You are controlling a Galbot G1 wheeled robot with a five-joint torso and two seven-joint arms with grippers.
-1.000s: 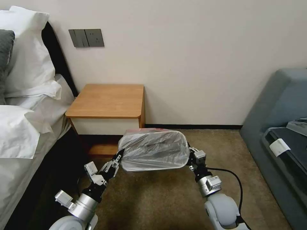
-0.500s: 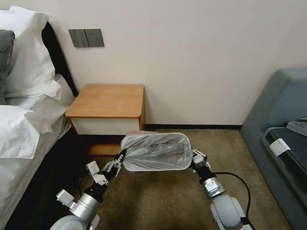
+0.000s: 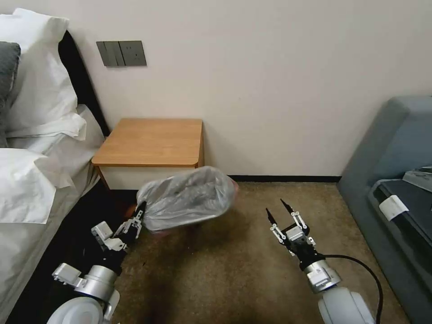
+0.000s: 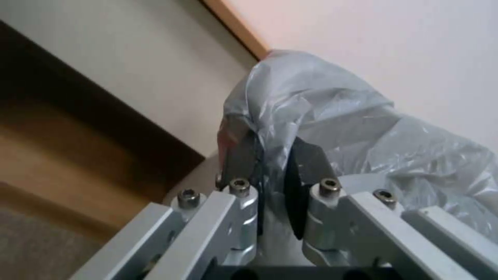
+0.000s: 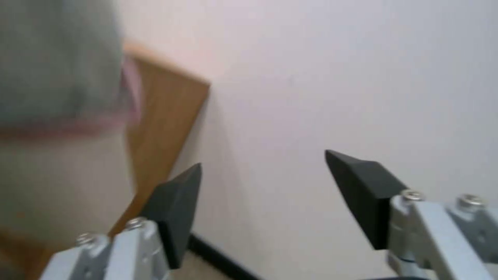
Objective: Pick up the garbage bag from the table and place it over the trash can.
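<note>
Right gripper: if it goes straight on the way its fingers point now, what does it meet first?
Probably the wall. The open right gripper has nothing between its fingers, and the garbage bag hangs off to its left; depth is uncertain.

We see our silver, jointed arms ending in pale metal linkage grippers with dark pointed fingertips [image 5: 363,186] and hex screws; a black cable [image 3: 360,265] loops from our right wrist.
</note>
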